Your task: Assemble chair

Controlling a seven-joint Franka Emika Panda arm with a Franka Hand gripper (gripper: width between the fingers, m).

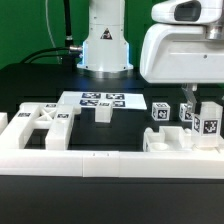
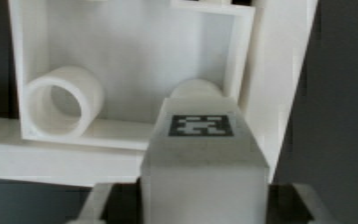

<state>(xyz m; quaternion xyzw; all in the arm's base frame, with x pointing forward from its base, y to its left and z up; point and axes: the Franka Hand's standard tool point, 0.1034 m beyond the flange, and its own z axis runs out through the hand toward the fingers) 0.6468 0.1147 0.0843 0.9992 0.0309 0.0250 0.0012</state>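
1. Exterior view's left: a cut-out panel point(image 1: 45, 121) with an X-shaped brace lies flat on the black bench point(image 1: 30, 85), just behind the low border wall point(image 1: 70, 160).
2. Centre: the marker board point(image 1: 100, 99) lies flat. A small white block point(image 1: 102, 114) stands at its near edge.
3. Right of centre: a tagged cube point(image 1: 160, 111) sits on the bench, apart from the block.
4. Exterior view's right: the gripper point(image 1: 190, 105) hangs low over a cluster of white chair parts point(image 1: 165, 138). A tagged bar point(image 1: 208, 122) stands upright there, tag facing the camera.
5. Wrist view: the tagged bar point(image 2: 201, 150) runs up between the jaws of the gripper point(image 2: 197, 202). Both jaws press against its sides, so they are clamped on it.
6. Wrist view: beyond the bar lies a round-hole panel point(image 2: 55, 102), set beside a white frame part point(image 2: 194, 45). Whether the bar touches them cannot be told.
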